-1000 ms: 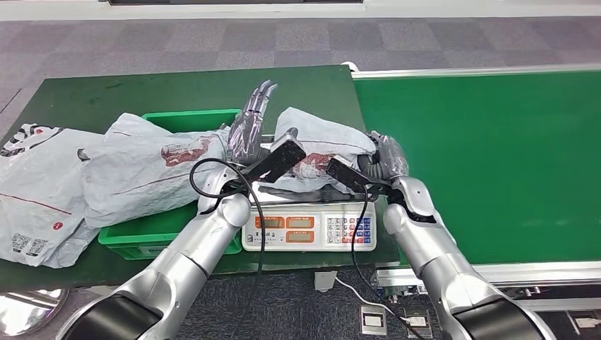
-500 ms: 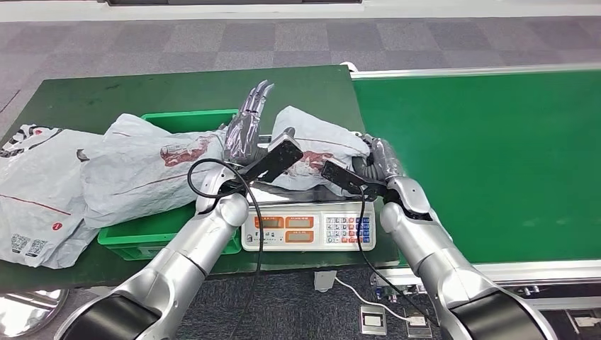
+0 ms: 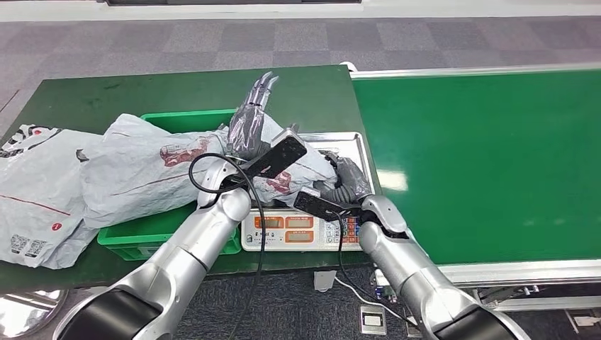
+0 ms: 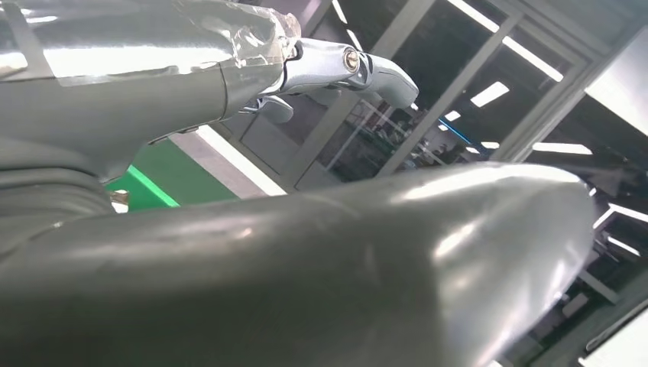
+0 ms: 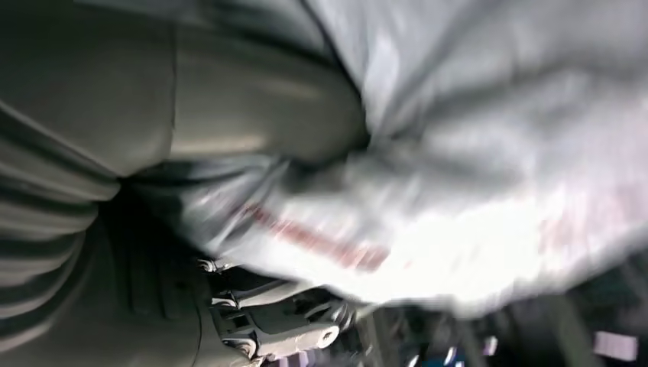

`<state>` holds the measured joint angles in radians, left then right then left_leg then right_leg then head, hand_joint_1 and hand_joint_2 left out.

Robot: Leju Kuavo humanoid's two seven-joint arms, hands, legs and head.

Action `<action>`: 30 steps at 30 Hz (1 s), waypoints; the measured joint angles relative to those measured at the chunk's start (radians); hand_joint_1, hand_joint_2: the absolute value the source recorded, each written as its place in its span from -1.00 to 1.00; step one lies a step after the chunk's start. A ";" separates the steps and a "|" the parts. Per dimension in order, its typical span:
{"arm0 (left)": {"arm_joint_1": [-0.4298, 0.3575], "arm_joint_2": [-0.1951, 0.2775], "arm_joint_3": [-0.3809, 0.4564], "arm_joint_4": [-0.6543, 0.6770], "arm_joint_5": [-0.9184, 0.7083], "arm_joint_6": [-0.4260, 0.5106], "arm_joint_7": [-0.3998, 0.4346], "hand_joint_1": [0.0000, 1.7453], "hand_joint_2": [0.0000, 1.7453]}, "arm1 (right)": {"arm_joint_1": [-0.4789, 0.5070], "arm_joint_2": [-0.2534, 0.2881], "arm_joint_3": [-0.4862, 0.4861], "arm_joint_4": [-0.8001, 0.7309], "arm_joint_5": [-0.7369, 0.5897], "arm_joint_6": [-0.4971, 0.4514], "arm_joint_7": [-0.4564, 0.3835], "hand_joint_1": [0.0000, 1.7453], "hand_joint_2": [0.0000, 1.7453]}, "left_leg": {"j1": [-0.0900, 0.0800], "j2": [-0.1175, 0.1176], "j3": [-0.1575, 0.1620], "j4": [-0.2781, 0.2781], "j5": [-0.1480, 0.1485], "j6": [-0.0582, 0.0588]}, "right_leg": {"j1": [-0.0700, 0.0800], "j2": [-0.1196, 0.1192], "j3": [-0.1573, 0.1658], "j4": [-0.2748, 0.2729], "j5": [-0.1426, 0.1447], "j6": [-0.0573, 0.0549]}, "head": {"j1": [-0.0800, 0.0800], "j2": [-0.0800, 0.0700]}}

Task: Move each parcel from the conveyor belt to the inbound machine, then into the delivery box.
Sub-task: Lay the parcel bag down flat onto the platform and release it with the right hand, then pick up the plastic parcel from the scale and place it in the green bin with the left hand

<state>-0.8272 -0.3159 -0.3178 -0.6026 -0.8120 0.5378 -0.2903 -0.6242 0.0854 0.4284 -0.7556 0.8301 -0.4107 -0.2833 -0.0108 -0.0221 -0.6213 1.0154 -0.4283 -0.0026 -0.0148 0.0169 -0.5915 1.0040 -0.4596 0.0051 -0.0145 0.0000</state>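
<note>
parcel [image 3: 294, 166]: grey plastic mailer with red print, crumpled, lying on the steel pan of the scale [image 3: 356, 147], between the two hands; its left end reaches toward the bin.
right hand [image 3: 345, 180]: closed on the parcel's right end, the bag bunched in its fingers; the right wrist view shows the grey film pressed against the palm and thumb, blurred.
left hand [image 3: 251, 120]: empty, fingers straight and apart, pointing up, its palm side against the parcel's left end.
scale: white base with orange displays and a keypad, at the table's near edge, just beside the belt.
bin [image 3: 188, 120]: green crate left of the scale, holding a large grey bag [image 3: 145, 170] that droops over its rim.
second bag [image 3: 32, 188]: grey, flat on the green table [image 3: 85, 92], left of the bin.
belt [image 3: 489, 156]: green, to the right.
</note>
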 joint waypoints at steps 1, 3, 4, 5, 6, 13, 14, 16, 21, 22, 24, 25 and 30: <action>-0.001 -0.001 -0.004 0.004 -0.003 -0.002 0.000 -1.00 -0.50 | 0.016 -0.004 0.000 -0.028 -0.014 -0.021 0.004 -1.00 1.00 | 0.000 0.000 0.000 0.000 0.000 0.000 | 0.000 0.000 0.000 0.000 0.000 0.000 | 0.000 0.000; -0.003 -0.003 -0.010 0.013 -0.009 -0.014 -0.003 -1.00 0.50 | 0.039 -0.011 0.000 -0.072 -0.034 -0.051 0.006 -1.00 1.00 | 0.000 0.001 0.000 0.000 0.000 0.000 | 0.000 0.000 0.000 0.000 0.000 0.000 | 0.000 0.000; -0.005 -0.004 -0.014 0.017 -0.014 -0.026 -0.007 -1.00 1.00 | 0.051 -0.017 0.000 -0.094 -0.047 -0.065 0.002 -1.00 1.00 | 0.000 0.001 0.000 0.000 0.000 0.000 | 0.000 0.000 0.000 0.000 0.000 0.000 | 0.000 0.000; -0.006 -0.005 -0.021 0.022 -0.020 -0.041 -0.013 -1.00 1.00 | 0.065 -0.023 -0.003 -0.121 -0.062 -0.080 -0.004 -1.00 1.00 | 0.000 0.001 0.000 0.000 0.000 0.000 | 0.000 0.000 0.000 0.000 0.000 0.000 | 0.000 0.000; -0.007 -0.006 -0.028 0.027 -0.028 -0.055 -0.018 -1.00 1.00 | 0.079 -0.029 -0.006 -0.150 -0.077 -0.091 -0.012 -1.00 1.00 | 0.000 0.000 0.000 0.000 0.000 0.000 | 0.000 0.000 0.000 0.000 0.000 0.000 | 0.000 0.000; -0.008 -0.025 -0.088 0.063 -0.088 -0.105 -0.003 -1.00 1.00 | 0.147 -0.062 -0.070 -0.355 -0.119 -0.067 -0.020 -1.00 1.00 | -0.001 0.001 0.000 0.000 -0.001 0.000 | 0.000 0.000 0.000 0.000 0.000 0.000 | 0.000 0.000; -0.010 -0.028 -0.093 0.067 -0.088 -0.108 -0.002 -1.00 1.00 | 0.152 -0.064 -0.077 -0.372 -0.118 -0.065 -0.017 -1.00 1.00 | -0.001 0.001 0.000 0.000 -0.001 0.000 | 0.000 0.000 0.000 0.000 0.000 0.000 | 0.000 0.000; -0.018 -0.032 -0.101 0.075 -0.094 -0.126 0.002 -1.00 1.00 | 0.164 -0.067 -0.091 -0.401 -0.112 -0.063 -0.008 -1.00 1.00 | -0.001 0.000 0.000 0.000 -0.001 0.000 | 0.000 0.000 0.000 0.000 0.000 0.000 | 0.000 0.000; -0.067 -0.042 -0.143 0.110 -0.167 -0.221 0.053 -1.00 1.00 | 0.204 -0.076 -0.156 -0.467 -0.099 -0.056 0.029 -1.00 1.00 | -0.001 -0.001 0.000 0.000 -0.001 0.000 | 0.000 -0.001 0.001 0.000 0.000 0.000 | 0.000 0.000; -0.077 -0.043 -0.154 0.120 -0.182 -0.237 0.062 -1.00 1.00 | 0.208 -0.078 -0.175 -0.478 -0.102 -0.055 0.028 -1.00 1.00 | -0.001 -0.001 0.000 0.000 -0.001 0.000 | -0.001 -0.001 0.001 0.000 0.000 0.000 | 0.000 0.000; -0.087 -0.043 -0.170 0.139 -0.207 -0.264 0.068 -1.00 1.00 | 0.210 -0.082 -0.215 -0.496 -0.108 -0.059 0.018 -1.00 1.00 | -0.001 0.000 0.000 0.000 -0.001 0.001 | -0.001 -0.001 0.001 0.000 0.000 0.000 | 0.000 0.000; -0.086 -0.043 -0.177 0.150 -0.219 -0.282 0.064 -1.00 1.00 | 0.208 -0.084 -0.232 -0.505 -0.113 -0.064 0.011 -1.00 1.00 | -0.001 0.000 0.000 0.000 -0.001 0.001 | -0.001 0.000 0.001 0.000 0.000 0.000 | 0.000 0.000; -0.058 -0.047 -0.232 0.197 -0.293 -0.387 0.056 -1.00 1.00 | 0.206 -0.085 -0.294 -0.562 -0.169 -0.084 -0.021 -1.00 1.00 | -0.002 0.000 0.000 0.000 -0.001 0.001 | -0.001 0.000 0.000 0.000 0.000 0.000 | 0.000 0.000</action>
<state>-0.8856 -0.3626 -0.5501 -0.4054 -1.1049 0.1509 -0.2343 -0.4185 0.0004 0.1347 -1.3179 0.6614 -0.4942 -0.3040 -0.0123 -0.0220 -0.6209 1.0156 -0.4295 -0.0015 -0.0160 0.0168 -0.5912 1.0038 -0.4596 0.0053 -0.0145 0.0000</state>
